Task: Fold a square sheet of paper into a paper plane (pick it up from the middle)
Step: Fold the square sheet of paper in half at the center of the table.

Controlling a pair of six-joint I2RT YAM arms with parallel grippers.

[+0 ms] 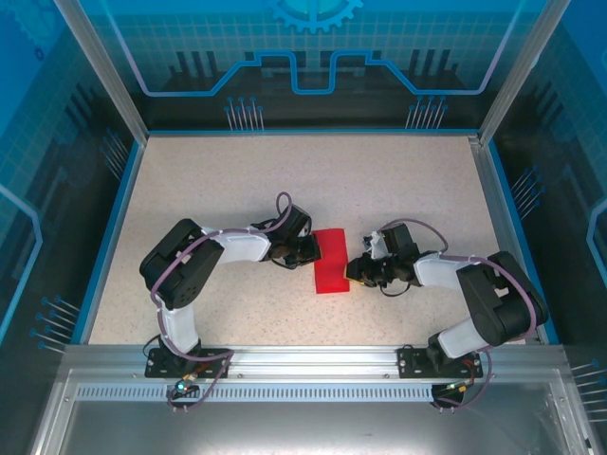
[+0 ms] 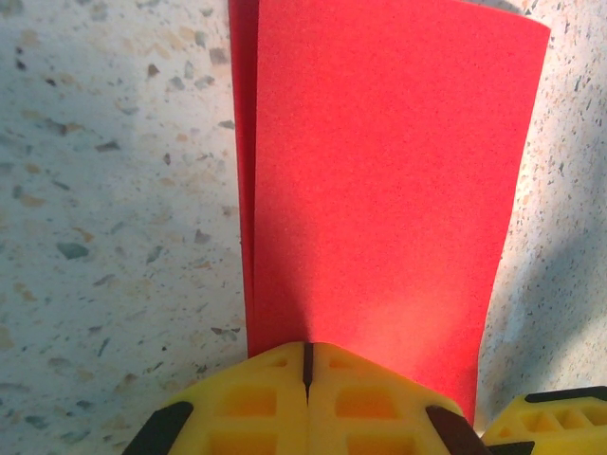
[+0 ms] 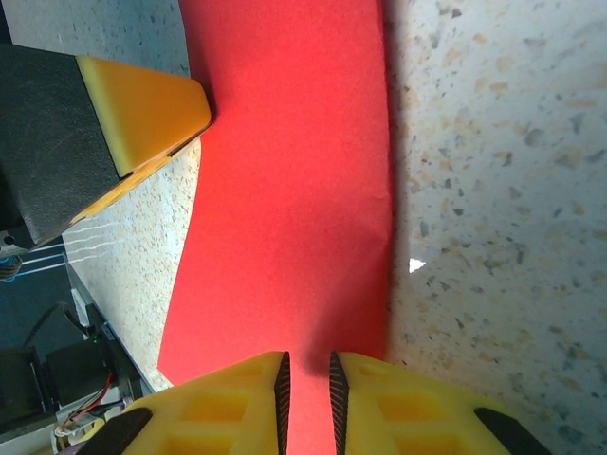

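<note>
The sheet of paper (image 1: 331, 261) lies at the middle of the table (image 1: 398, 180), between my two arms. It is doubled over into a long rectangle rather than an open square. From my left wrist I see two layers along one long edge, a little out of line with each other. My left gripper (image 2: 306, 349) has its jaws fully together, with no gap at the seam, and its yellow tips sit at the left long edge of the rectangle. The paper lies flat rather than edge-on in the seam, so I judge I am pressing it down to keep it from sliding, not pinching it. My right gripper (image 3: 309, 360) comes in from the opposite side with its jaws only a narrow slit apart. Red shows through that slit, so the tips hover over or rest on the paper without clamping it. I read this as the first fold being flattened, one arm anchoring and the other placed to run along the crease. The nose folds are not yet made.
</note>
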